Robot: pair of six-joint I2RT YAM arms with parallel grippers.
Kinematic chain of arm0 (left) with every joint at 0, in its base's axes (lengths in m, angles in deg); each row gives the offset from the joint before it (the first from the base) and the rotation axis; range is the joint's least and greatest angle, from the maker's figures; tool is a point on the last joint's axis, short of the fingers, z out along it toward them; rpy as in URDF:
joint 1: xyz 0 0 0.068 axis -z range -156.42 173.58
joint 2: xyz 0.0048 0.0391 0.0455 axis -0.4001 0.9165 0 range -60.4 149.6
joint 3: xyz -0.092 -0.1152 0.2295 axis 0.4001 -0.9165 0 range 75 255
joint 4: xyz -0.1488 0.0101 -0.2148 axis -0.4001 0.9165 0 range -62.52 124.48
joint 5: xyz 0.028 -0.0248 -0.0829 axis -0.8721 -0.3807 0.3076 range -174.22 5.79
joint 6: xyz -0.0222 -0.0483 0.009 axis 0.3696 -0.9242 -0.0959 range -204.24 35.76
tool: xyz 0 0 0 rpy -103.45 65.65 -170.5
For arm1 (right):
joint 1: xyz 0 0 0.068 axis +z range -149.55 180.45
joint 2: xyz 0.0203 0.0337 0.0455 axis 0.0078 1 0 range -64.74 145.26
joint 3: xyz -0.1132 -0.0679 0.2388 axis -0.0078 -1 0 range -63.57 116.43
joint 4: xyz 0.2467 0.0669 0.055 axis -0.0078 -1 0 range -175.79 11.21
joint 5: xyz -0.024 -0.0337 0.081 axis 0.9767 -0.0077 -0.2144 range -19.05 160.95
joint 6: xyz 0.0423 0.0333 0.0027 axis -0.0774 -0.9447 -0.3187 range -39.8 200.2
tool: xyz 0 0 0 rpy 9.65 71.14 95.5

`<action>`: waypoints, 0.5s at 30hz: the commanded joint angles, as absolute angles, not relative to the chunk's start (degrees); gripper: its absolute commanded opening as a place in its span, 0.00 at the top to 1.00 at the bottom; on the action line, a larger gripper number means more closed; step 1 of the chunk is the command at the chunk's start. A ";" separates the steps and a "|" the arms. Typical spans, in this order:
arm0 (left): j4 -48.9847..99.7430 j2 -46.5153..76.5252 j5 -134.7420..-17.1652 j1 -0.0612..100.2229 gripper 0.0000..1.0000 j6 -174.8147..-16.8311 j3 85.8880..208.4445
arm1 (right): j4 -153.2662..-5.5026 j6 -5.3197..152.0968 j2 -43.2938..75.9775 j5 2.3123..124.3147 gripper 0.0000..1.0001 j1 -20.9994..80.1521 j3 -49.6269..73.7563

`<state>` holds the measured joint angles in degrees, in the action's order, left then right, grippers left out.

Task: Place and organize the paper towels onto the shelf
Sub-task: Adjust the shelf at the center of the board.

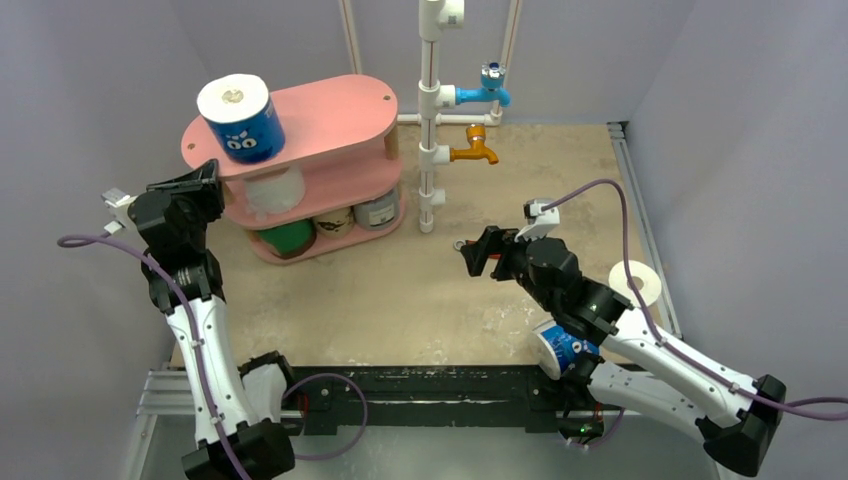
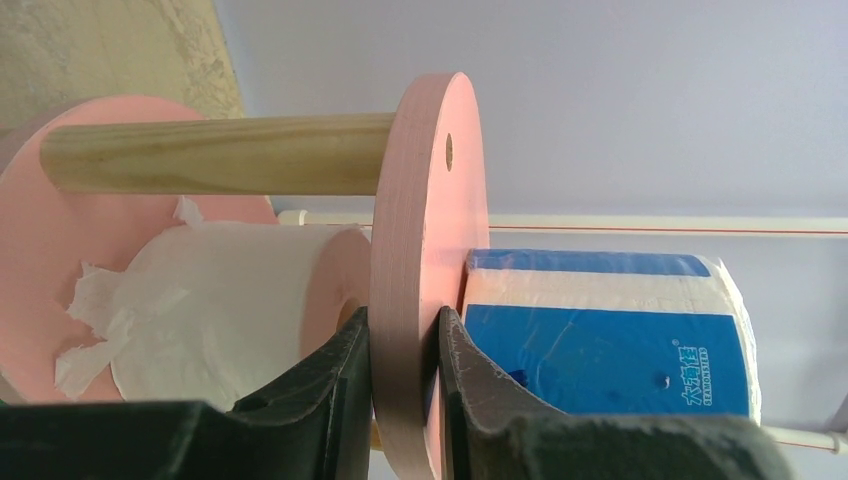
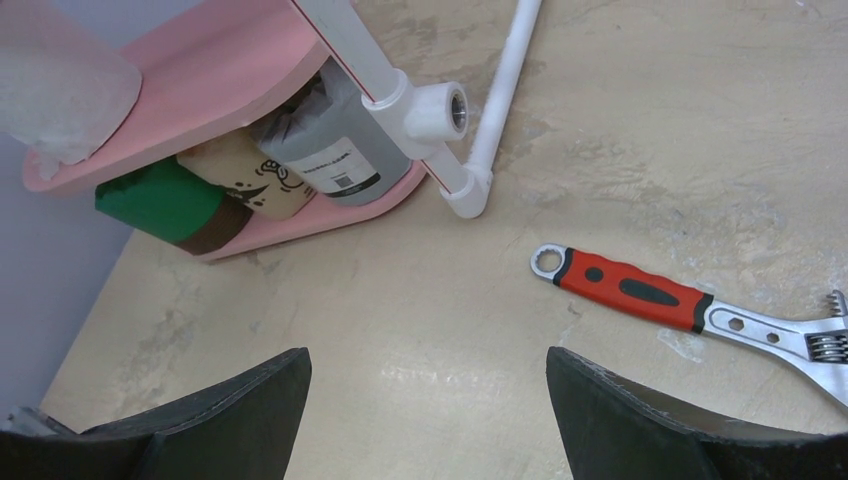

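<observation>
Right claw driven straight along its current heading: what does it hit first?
Likely the white pipe or the shelf, as the open right claw points nearly level towards them; the bare table lies below. Depth is unclear.

**Two white-and-black arms, purple cables**

The left arm (image 1: pixel 200 345) and right arm (image 1: pixel 655 355) have glossy white shells between black joints and black bases. A purple cable (image 1: pixel 100 241) runs from each wrist. The left gripper (image 2: pixel 402 325) and right gripper (image 3: pixel 428 365) carry matte black, wedge-shaped fingers (image 3: pixel 225 420).
</observation>
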<state>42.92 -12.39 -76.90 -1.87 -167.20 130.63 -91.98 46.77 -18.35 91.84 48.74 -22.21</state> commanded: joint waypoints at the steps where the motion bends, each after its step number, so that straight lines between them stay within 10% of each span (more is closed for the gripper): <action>1: 44.18 -15.87 -76.54 -1.80 1.00 -161.41 134.06 | -92.47 46.56 -20.24 91.59 0.11 48.51 -20.77; 15: 55.03 -21.73 -80.00 -1.16 0.90 -157.92 133.65 | -95.93 46.47 -22.76 93.11 0.11 48.52 -19.76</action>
